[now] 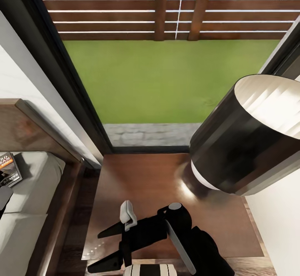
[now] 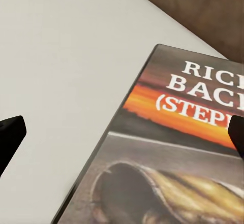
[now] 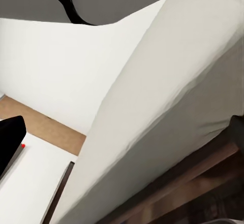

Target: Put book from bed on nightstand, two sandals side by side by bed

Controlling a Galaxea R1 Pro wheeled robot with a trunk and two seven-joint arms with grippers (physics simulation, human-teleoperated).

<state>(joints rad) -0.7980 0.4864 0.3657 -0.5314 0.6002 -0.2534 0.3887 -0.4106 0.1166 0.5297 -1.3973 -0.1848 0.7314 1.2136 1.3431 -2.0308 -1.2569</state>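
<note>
Beside the nightstand [image 1: 137, 184], the book [image 1: 8, 168] lay on the bed [image 1: 29, 209] near its headboard, not yet moved. Left gripper [image 2: 122, 132] hovered over its cover, fingers apart; right gripper [image 1: 108, 247] hung spread over the nightstand's near edge.

Nightstand: the low square dark brown wooden nightstand [image 1: 150, 184] sits at 6 o'clock, below the tall dark-framed window [image 1: 166, 80].
Lamp: the black-shaded white-based lamp [image 1: 246, 138] stands on the nightstand, at 3 o'clock.
Bed: the dark-framed bed with pale mattress [image 1: 29, 209] lies at 8 o'clock, left of the nightstand.
Book: the thin dark paperback book [image 1: 8, 168] lies on the mattress at 9 o'clock.
</note>
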